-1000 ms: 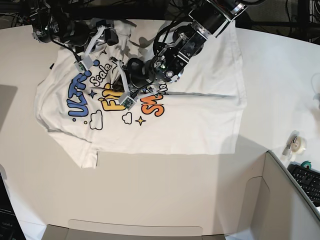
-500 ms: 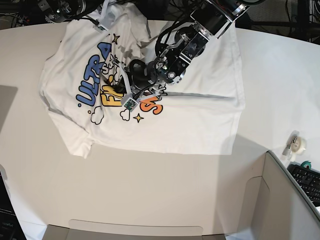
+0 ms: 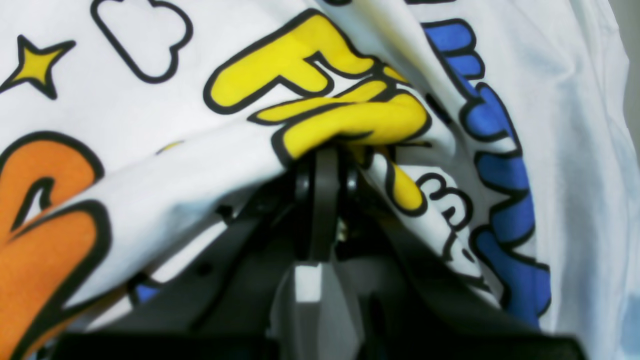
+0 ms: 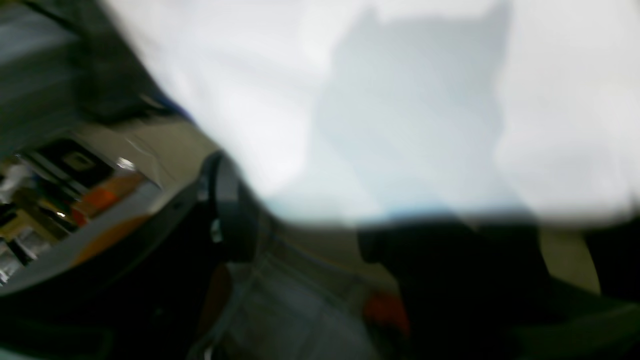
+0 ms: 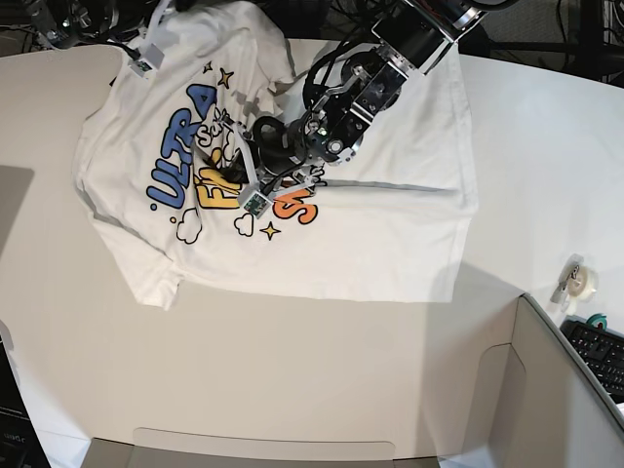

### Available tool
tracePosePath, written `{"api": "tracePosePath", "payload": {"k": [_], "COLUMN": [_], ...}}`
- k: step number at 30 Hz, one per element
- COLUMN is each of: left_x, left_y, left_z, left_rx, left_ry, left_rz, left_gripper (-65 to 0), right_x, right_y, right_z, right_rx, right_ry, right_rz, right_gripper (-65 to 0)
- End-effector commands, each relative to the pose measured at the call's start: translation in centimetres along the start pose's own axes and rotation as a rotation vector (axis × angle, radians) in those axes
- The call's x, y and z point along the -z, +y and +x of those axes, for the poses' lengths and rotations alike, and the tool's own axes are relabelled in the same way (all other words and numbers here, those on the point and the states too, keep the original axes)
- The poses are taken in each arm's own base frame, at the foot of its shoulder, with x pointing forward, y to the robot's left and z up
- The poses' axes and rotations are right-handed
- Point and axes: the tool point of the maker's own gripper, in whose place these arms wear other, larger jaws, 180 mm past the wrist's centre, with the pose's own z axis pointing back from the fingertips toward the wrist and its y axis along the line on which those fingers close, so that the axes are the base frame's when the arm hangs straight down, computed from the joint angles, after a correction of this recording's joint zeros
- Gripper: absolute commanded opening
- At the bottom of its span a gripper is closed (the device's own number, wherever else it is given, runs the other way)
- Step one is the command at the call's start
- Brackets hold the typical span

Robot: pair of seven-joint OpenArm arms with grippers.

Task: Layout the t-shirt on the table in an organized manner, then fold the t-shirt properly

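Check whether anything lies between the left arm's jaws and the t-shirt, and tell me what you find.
Nothing stands between them. The left gripper is shut on a bunched fold of the t-shirt at the yellow lettering in the middle of the print; in the base view the shirt lies on the table.
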Motion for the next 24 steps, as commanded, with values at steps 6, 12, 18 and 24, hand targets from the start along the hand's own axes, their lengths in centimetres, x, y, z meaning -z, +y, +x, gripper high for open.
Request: {"api": "tracePosePath", "payload": {"k": [6, 12, 18, 24], "left_x": [-0.6, -0.6, -0.6, -1.8], "left_y": [3.4, 3.4, 3.4, 3.2], "left_z": [-5.4, -5.4, -5.4, -2.3], "left_rx": [0.009, 0.012, 0.009, 0.017], "left_ry": [0.214, 0.216, 0.217, 0.125], "left_rz": [0.133, 0.132, 0.132, 0.131], "left_gripper": [-64.7, -64.6, -64.5, -55.8], "right_x": [-4.1, -12.9, -18.4, -10.7], "right_y": [-5.1, -11.7, -11.4, -6.5], "right_z": [-1.4, 1.3, 5.1, 9.2], "right_rx": [0.105, 0.263, 0.333, 0.312], "right_ry": [-0.040, -0.300, -0.658, -0.729], "right_rz": [-0.160, -0.360, -0.265, -0.054], "right_gripper": [-35.5, -35.5, -35.5, -35.5]}}
